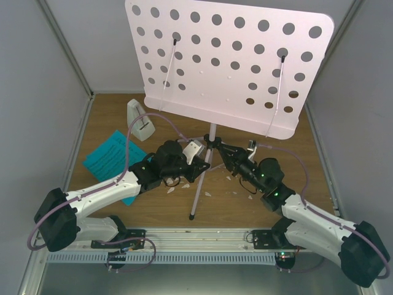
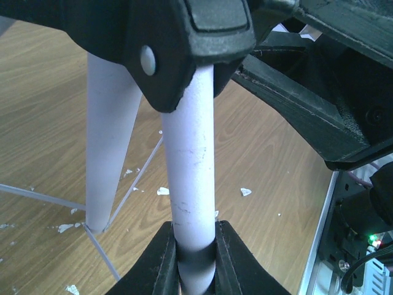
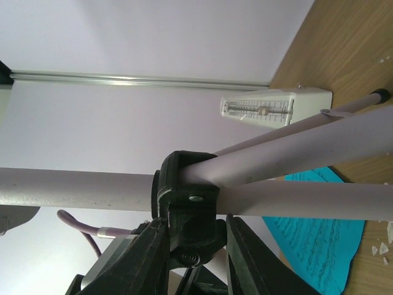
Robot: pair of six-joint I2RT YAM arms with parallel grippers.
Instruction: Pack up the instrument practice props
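Right, status: the music stand (image 1: 233, 67) is upright mid-worktop (image 1: 258, 212), unfolded, with both arms on its tripod. Left pincer (image 2: 195, 259) is clenched on one pale tube (image 2: 187, 160). Right pincer (image 3: 191, 252) is part open around the black collar (image 3: 184, 184) where the tubes meet.

Risks, my read:
- Top-heavy. The perforated desk (image 1: 184, 74) sits high and wide over a thin tripod, so a sideways pull at the base could tip the lot.
- Two pincers at one rigid frame. If the arms move out of sync, a tube could bend or a grip could slip along the smooth surface.
- The collar may be locked. Forcing the legs inward could skid the feet across the worktop.
- The metronome (image 1: 140, 120) stands back-left of the tripod, apart from it. The cyan sheet-music pages (image 1: 107, 158) lie near it, partly under the left arm. A swinging leg or elbow could topple the first or drag the second.
- Crumbs (image 2: 163, 191) around the feet are a minor risk; they may help a foot slide.

Count:
- stand: 1
- metronome: 1
- pages: 1 pile, sheet number unreadable
- pincers: 2
- crumbs: several, too small to tally
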